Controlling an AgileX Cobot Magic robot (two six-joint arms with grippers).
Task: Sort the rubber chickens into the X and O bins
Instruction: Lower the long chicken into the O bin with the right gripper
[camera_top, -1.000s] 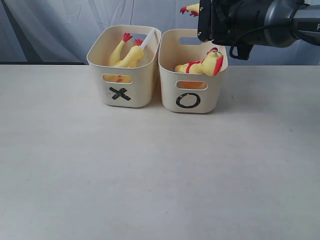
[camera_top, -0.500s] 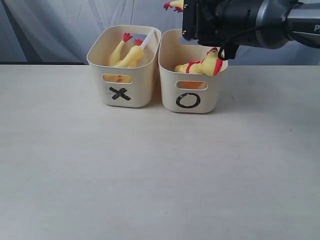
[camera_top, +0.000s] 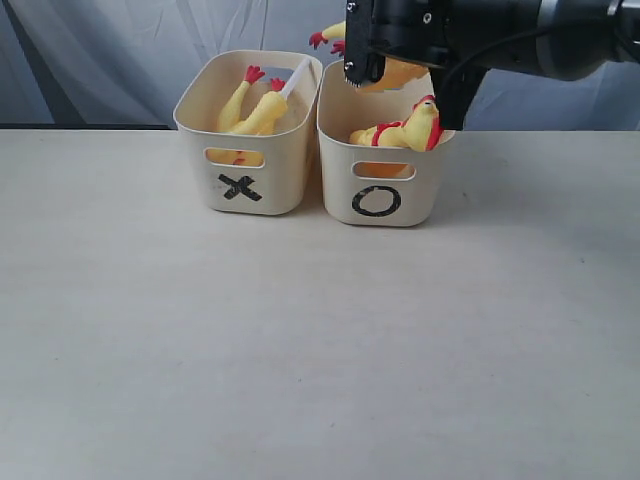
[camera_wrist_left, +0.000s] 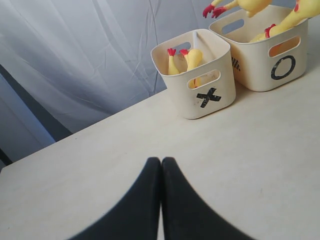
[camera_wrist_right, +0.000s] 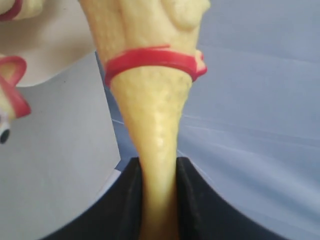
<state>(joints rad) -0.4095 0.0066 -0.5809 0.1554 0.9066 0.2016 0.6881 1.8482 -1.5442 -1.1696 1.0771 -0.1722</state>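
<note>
Pinches a rubber chicken (camera_wrist_right: 155, 100) by the neck in right gripper (camera_wrist_right: 159, 172), above the O bin (camera_top: 380, 200). Shows left gripper (camera_wrist_left: 161, 170) pressed together, empty, over the table (camera_wrist_left: 250, 150).

Left pincer (camera_wrist_left: 161, 164) pressed closed, X bin (camera_wrist_left: 222, 100) well beyond

Black fingers (camera_wrist_left: 143, 205) (matte), grey-black arm (camera_top: 545, 40)

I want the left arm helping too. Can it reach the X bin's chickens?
Probably yes. Only bare table lies between the left gripper and the X bin, whose top is open; its shut jaws must open first.
</note>
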